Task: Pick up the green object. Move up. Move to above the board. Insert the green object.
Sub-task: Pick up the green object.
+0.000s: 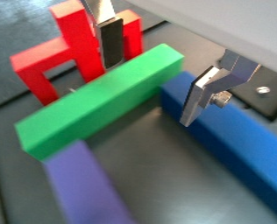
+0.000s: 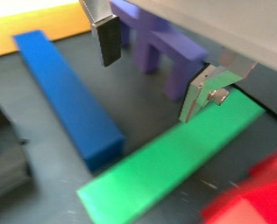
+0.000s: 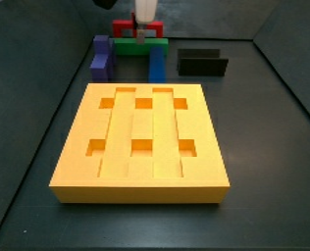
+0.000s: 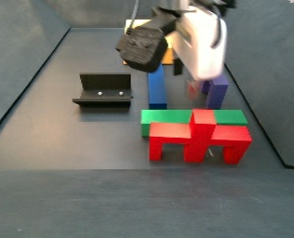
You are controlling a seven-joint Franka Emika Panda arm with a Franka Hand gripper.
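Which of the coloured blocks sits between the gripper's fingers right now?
None of them: the open gripper is empty, and the green object, red block, blue bar and purple block lie outside.

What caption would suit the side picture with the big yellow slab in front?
Yellow board with six square holes in front; behind it, the open tool hangs above the green object among red, blue and purple pieces.

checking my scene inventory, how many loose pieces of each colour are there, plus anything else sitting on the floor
Green plastic block: 1
Red cross-topped block: 1
Blue bar: 1
Purple block: 1
Yellow-orange board with six square holes: 1
Dark L-shaped fixture: 1
Total: 6
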